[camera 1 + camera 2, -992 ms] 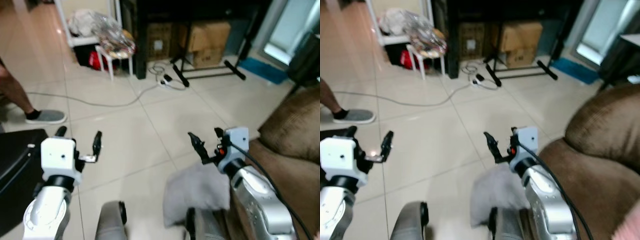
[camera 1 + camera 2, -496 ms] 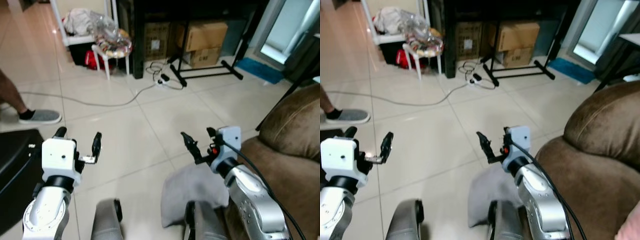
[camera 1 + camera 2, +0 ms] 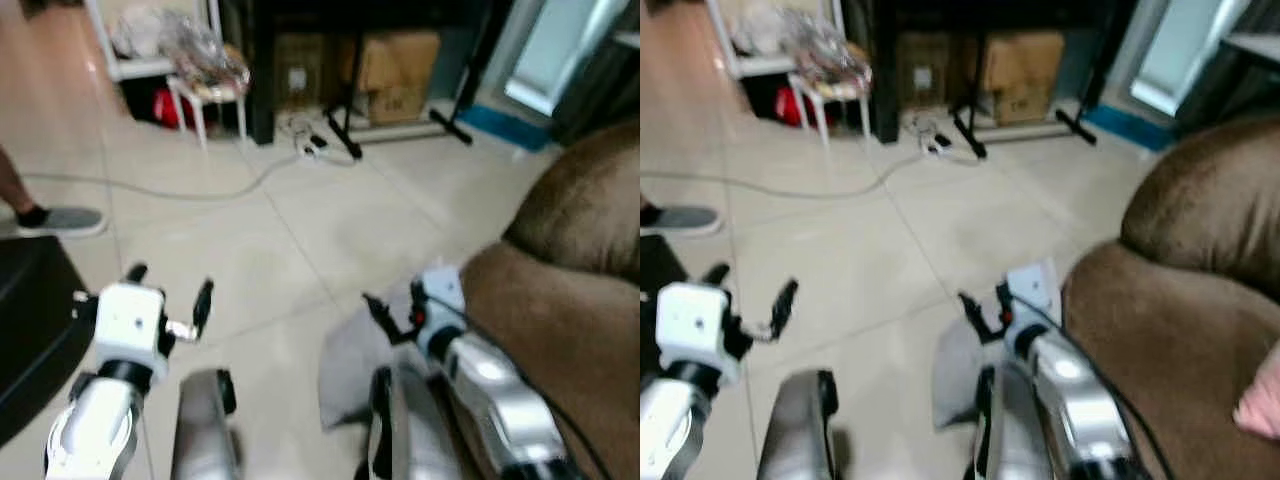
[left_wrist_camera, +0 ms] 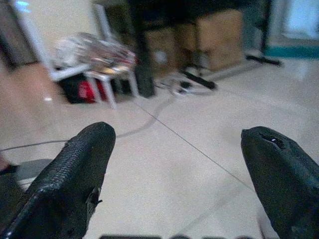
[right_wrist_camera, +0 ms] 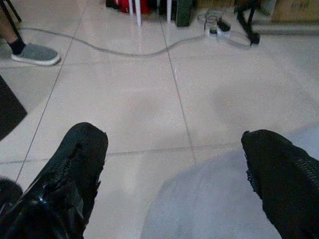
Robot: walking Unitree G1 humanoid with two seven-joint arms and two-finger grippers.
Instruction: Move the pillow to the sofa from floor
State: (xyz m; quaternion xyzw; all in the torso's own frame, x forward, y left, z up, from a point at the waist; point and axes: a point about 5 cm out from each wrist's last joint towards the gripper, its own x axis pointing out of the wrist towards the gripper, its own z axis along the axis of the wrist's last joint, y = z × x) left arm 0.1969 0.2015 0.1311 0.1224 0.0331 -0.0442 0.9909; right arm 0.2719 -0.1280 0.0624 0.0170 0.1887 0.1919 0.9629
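Observation:
A grey pillow (image 3: 345, 365) lies on the tiled floor against the front of the brown sofa (image 3: 560, 290). My right gripper (image 3: 393, 306) hovers open just above the pillow's far edge; in the right wrist view the pillow (image 5: 219, 199) lies below and between its spread fingers (image 5: 75, 164). My left gripper (image 3: 170, 285) is held open over bare floor well to the left of the pillow, with nothing between its fingers (image 4: 75, 169).
A person's foot in a grey shoe (image 3: 60, 218) stands at the far left beside a long cable (image 3: 200, 192). A white stool (image 3: 215, 90), cardboard boxes (image 3: 395, 75) and a black stand (image 3: 400, 130) line the back. A black object (image 3: 30, 320) sits at my left.
The whole picture has shifted and blurred, so the camera moved. My right gripper has sunk closer to the pillow's far edge. Both grippers remain open.

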